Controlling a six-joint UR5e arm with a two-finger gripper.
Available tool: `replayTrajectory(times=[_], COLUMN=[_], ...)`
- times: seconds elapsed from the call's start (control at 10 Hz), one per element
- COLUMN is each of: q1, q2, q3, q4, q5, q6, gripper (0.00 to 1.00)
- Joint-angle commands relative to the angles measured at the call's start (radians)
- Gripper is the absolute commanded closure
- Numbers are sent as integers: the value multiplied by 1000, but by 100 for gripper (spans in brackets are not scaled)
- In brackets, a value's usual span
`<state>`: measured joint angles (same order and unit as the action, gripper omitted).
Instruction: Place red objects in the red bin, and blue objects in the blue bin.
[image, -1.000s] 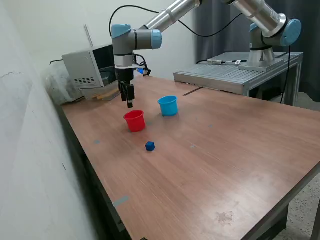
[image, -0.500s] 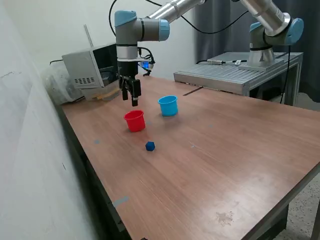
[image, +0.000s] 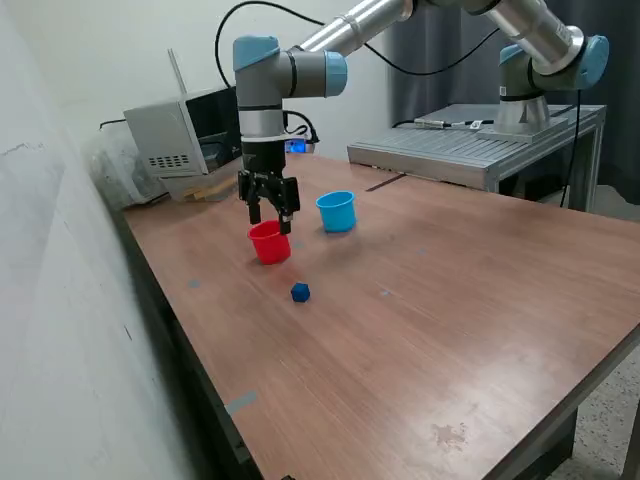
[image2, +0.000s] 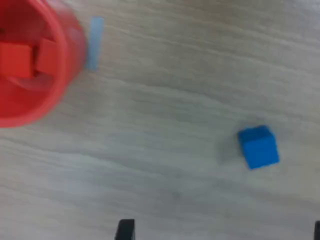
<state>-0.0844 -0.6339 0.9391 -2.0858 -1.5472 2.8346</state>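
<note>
Inside red bin (image2: 30, 70): 2 red cubes (image2: 30, 57), touching.

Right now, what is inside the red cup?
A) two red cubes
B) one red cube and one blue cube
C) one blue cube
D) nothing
A: the wrist view shows two red cubes lying side by side in the red cup, while the blue cube sits out on the table.

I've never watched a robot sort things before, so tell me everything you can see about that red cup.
The red cup is a small round bucket that looks like plastic, tapered, with a rim. It stands upright on the wooden table, to the exterior view's left of the light blue cup. Two red cubes lie inside it. The gripper hangs in the air beside it, touching nothing.
</note>
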Motion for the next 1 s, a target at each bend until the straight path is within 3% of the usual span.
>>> replayTrajectory(times=[0.0, 0.9], q1=[26, 51], q2=[78, 146], q3=[-46, -46], q4=[7, 3], q5=[1, -1], q6=[-87, -136], gripper=[0, 0])
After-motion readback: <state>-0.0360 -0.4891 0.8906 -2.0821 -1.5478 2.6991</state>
